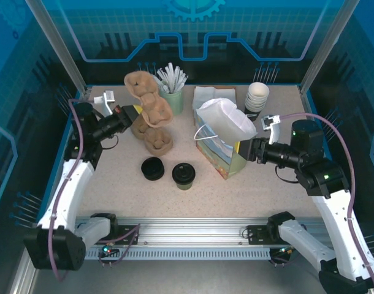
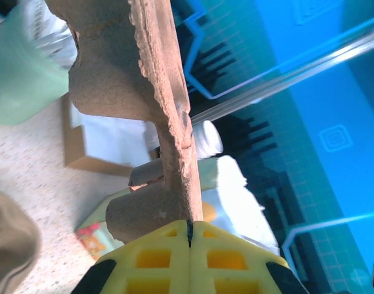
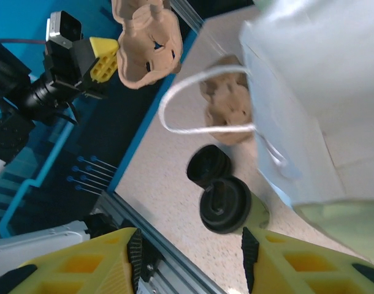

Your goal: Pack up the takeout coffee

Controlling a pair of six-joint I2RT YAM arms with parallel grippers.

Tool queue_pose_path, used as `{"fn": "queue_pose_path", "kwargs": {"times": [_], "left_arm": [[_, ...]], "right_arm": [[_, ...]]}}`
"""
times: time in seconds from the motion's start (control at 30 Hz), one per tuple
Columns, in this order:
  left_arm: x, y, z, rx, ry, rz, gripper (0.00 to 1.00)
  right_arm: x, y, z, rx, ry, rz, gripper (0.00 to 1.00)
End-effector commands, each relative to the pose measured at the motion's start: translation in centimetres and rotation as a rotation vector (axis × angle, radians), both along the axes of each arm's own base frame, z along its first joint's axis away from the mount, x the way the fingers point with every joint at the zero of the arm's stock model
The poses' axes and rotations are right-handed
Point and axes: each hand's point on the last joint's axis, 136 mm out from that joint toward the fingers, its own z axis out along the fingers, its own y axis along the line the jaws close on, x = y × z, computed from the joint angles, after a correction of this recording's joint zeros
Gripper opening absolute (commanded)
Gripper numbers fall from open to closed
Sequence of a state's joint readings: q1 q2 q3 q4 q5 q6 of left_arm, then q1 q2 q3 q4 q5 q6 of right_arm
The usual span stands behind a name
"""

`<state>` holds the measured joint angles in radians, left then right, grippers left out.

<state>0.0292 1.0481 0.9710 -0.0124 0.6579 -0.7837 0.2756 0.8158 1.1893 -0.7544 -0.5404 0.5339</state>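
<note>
The takeout coffee (image 1: pixel 184 176), a short dark-green cup with a black lid, stands on the table left of the paper bag (image 1: pixel 227 138); it is also in the right wrist view (image 3: pixel 225 204). My left gripper (image 1: pixel 129 113) is shut on the edge of a brown pulp cup carrier (image 1: pixel 149 98), lifted off the table. In the left wrist view the yellow pads (image 2: pixel 189 229) pinch the carrier's rim (image 2: pixel 168 92). My right gripper (image 1: pixel 245 149) is at the bag's right side, jaws apart (image 3: pixel 192 251) with nothing between them. The bag's wall (image 3: pixel 297 92) lies over the right finger.
A loose black lid (image 1: pixel 152 168) lies just left of the coffee. A second pulp carrier (image 1: pixel 157 141) rests on the table below the lifted one. At the back stand a green cup of stirrers (image 1: pixel 171 92), a napkin box (image 1: pixel 214 95) and a stack of white cups (image 1: pixel 257 97).
</note>
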Motion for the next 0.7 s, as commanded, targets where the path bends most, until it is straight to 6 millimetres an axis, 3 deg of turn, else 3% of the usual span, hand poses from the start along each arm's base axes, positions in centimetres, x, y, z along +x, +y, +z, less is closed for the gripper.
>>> {"fn": "queue_pose_path", "kwargs": {"times": [0.0, 0.27, 0.43, 0.67], "left_arm": [[-3.4, -2.2, 3.8, 0.018, -0.082, -0.132, 0.00], [-9.5, -8.4, 10.6, 0.017, -0.298, -0.415, 0.00], [-11.0, -10.4, 12.3, -0.033, -0.358, -0.500, 0.00], [-11.9, -12.4, 13.1, -0.064, -0.392, -0.572, 0.00]], "right_arm": [[0.2, 0.9, 3.9, 0.075, -0.100, 0.061, 0.50], [0.5, 3.3, 8.2, 0.167, -0.183, 0.210, 0.53], [-0.1, 4.9, 9.8, 0.182, -0.248, 0.300, 0.56], [-0.4, 6.2, 10.5, 0.184, -0.283, 0.348, 0.57]]}}
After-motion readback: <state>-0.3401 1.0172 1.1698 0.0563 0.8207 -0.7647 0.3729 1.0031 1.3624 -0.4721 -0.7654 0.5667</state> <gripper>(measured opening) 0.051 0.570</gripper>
